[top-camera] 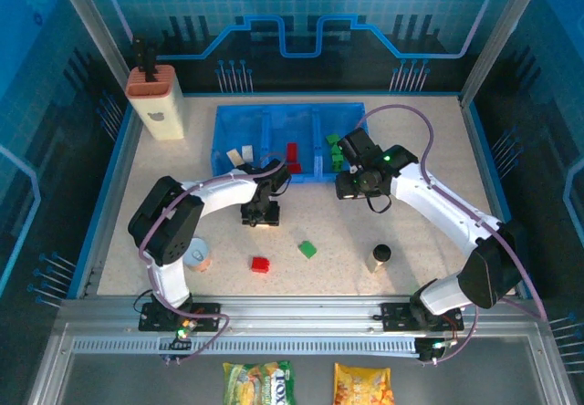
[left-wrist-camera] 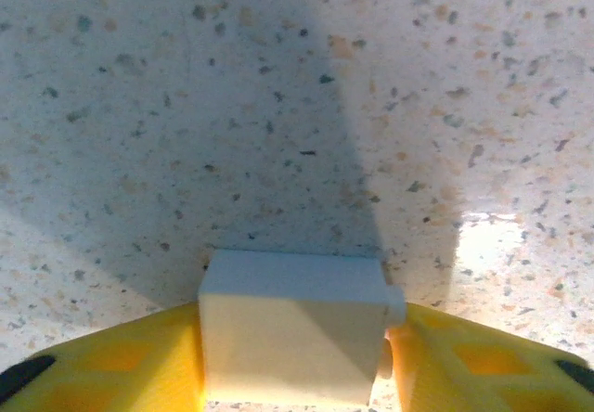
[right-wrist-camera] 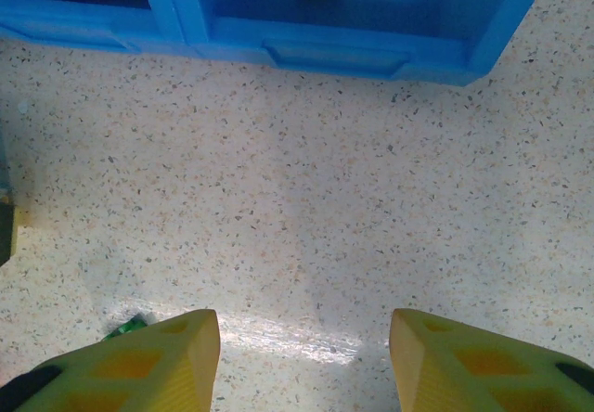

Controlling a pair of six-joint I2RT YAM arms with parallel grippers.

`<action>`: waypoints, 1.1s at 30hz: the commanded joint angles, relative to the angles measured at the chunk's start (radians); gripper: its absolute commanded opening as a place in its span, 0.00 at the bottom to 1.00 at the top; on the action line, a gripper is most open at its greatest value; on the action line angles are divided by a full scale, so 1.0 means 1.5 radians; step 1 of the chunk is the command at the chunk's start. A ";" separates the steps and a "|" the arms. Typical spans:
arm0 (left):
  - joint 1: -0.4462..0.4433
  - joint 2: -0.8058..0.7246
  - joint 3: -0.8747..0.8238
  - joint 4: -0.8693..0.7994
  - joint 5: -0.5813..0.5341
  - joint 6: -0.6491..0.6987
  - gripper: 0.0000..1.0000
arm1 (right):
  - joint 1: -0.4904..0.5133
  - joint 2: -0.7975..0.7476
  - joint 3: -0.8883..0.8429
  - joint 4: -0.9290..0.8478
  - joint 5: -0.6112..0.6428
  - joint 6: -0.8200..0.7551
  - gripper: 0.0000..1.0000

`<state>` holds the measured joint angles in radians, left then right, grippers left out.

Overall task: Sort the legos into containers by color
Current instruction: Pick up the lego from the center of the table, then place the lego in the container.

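Speckled table (top-camera: pixel 338 275): red lego (top-camera: pixel 260 264), can (top-camera: pixel 197 257), bottle (top-camera: pixel 380 257)

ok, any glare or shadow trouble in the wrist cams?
Left wrist: a broad shadow crosses the table beyond the white brick, with a blown-out patch to its right. Right wrist: a pale glare streak inside the open right gripper.

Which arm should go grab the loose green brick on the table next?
Right. The right gripper is open and empty near the tray's green compartment; the left gripper is closing on a white brick. The green brick lies between them.
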<state>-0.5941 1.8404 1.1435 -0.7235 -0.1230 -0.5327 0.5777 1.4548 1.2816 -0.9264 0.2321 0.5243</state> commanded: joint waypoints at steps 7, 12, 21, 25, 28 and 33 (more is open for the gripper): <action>-0.006 -0.002 0.006 -0.011 -0.011 0.010 0.43 | 0.001 -0.010 -0.001 -0.009 0.008 0.004 0.53; 0.016 -0.030 0.024 -0.035 -0.016 0.031 0.42 | 0.001 -0.008 0.001 -0.011 0.009 0.003 0.53; 0.096 -0.088 0.083 -0.079 -0.015 0.082 0.42 | -0.002 -0.006 0.002 -0.010 0.010 0.003 0.53; 0.137 -0.084 0.128 -0.095 -0.016 0.107 0.42 | -0.002 -0.008 0.004 -0.012 0.009 0.003 0.53; 0.164 -0.072 0.172 -0.102 -0.017 0.123 0.42 | -0.002 -0.008 0.006 -0.017 0.012 0.002 0.53; 0.202 -0.015 0.259 -0.110 -0.019 0.145 0.42 | -0.002 -0.009 0.011 -0.023 0.014 0.002 0.53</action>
<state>-0.3157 1.7695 1.4708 -0.8524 -0.1364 -0.3588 0.5770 1.4548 1.2819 -0.9272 0.2352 0.5240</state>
